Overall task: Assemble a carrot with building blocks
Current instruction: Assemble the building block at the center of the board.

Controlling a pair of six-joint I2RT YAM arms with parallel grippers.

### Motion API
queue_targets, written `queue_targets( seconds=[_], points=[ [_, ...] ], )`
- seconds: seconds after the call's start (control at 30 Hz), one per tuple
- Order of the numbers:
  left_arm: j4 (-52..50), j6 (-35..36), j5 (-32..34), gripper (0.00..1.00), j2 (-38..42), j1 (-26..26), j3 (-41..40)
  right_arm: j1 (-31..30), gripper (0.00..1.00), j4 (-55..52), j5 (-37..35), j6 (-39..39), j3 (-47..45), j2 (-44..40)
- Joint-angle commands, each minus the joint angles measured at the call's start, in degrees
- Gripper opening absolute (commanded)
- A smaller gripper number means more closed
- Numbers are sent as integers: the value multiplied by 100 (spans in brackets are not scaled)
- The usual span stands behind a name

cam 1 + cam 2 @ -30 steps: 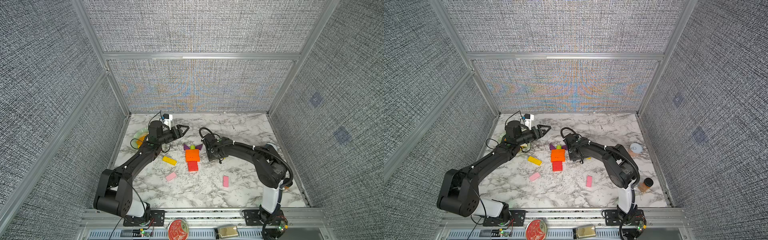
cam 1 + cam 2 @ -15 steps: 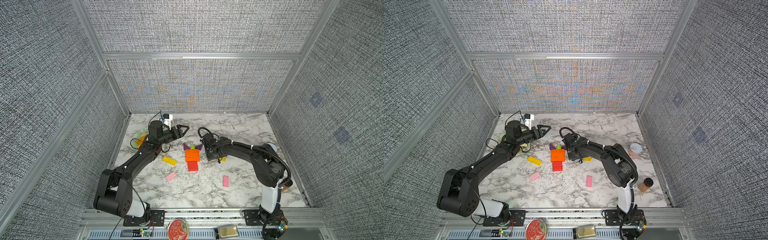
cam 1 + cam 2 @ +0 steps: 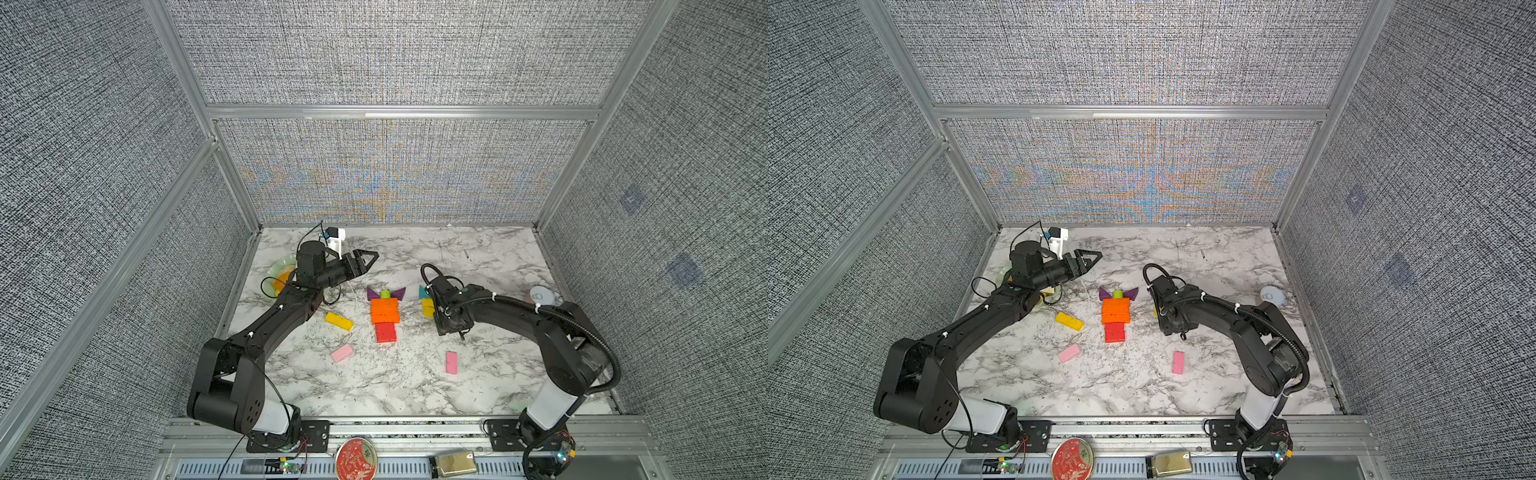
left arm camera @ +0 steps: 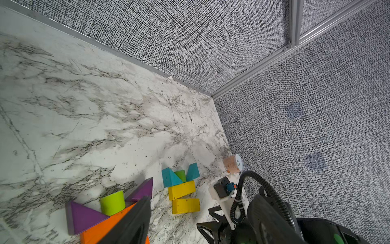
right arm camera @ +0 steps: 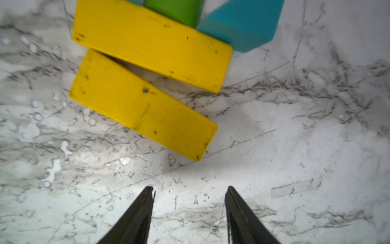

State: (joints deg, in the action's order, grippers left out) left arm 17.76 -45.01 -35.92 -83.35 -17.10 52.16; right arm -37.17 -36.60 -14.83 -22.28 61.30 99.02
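**Right jaws apart and empty by the yellow bars**

The right jaws stand partly apart over bare bench [image 5: 295, 147], gripping nothing, near two yellow bars [image 5: 143, 105]. A teal triangle [image 5: 242, 23] and green stub [image 5: 175, 8] touch the farther bar. The left jaws are open and empty. Mid-bench, orange bars [image 3: 385, 311] and a red bar [image 3: 385, 332] line up below purple triangles [image 3: 372, 294].

Scuffed, painted yellow bars [image 5: 147, 52] rest on a scratched, marble-patterned tabletop [image 5: 295, 147].
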Motion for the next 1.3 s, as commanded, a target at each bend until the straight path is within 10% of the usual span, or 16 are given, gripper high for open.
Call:
queue_targets(
  seconds=[0.0, 1.27],
  points=[
    [-71, 38, 19, 77, -12, 5, 52, 57, 55, 69, 65, 32, -47, 81],
    [-161, 124, 68, 77, -75, 5, 86, 443, 51, 437, -13, 410, 482, 691]
  ],
)
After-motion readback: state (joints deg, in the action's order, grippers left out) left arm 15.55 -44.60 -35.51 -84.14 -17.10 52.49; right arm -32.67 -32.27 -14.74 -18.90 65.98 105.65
